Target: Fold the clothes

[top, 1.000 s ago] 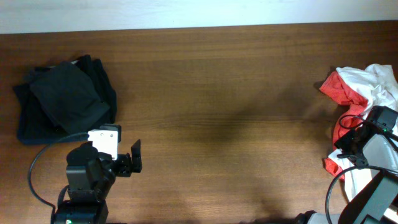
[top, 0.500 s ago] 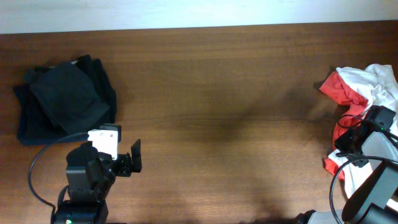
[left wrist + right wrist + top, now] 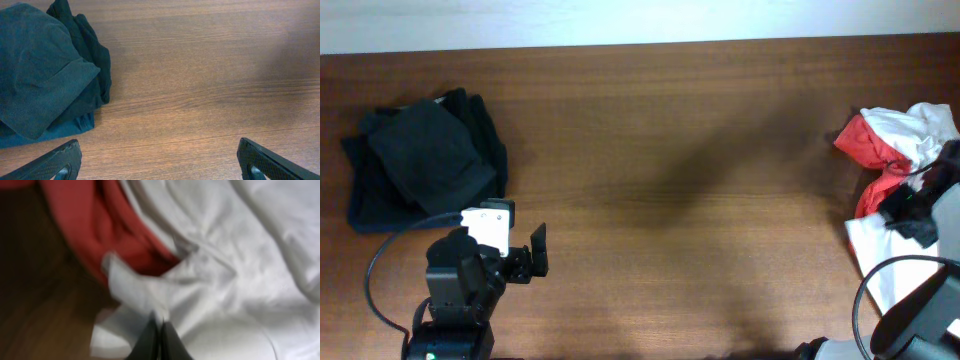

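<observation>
Right pincer point(image 3: 159, 330) clamped shut on fold of white T-shirt point(image 3: 240, 280), beside red T-shirt point(image 3: 90, 240), at right edge of tabletop point(image 3: 200, 75). Left pincer point(image 3: 157, 150) wide open, empty, near dark garment pile point(image 3: 40, 75).

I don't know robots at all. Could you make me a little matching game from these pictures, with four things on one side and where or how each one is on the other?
Things:
1. dark clothes
2. red T-shirt
3. left gripper
4. right gripper

Place or state:
A. shut, pinching the white T-shirt
B. wide open above the bare table, holding nothing
C. crumpled in a heap at the right edge
D. piled at the left side

Pairs: 1-D, 2-C, 3-B, 4-A
</observation>
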